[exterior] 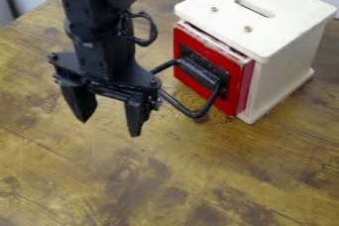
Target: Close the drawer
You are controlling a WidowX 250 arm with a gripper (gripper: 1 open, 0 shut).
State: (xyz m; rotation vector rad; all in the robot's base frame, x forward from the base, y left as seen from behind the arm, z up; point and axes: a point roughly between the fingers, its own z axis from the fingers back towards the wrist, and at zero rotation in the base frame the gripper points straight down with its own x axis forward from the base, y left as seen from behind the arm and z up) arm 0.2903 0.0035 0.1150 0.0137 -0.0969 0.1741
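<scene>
The red drawer front [208,71] with its large black looped wire handle [193,93] sits in the cream-white box [260,27] at the right. The drawer front looks close to flush with the box face. My black gripper [106,113] hangs over the wooden table to the left of the handle, fingers pointing down. It is open and empty. Its right finger [134,115] is a short way left of the handle loop, not touching it.
The box top has one slot [249,5]. The wooden table [199,180] stretches in front and to the left. The table's back-left edge [27,17] shows at the upper left.
</scene>
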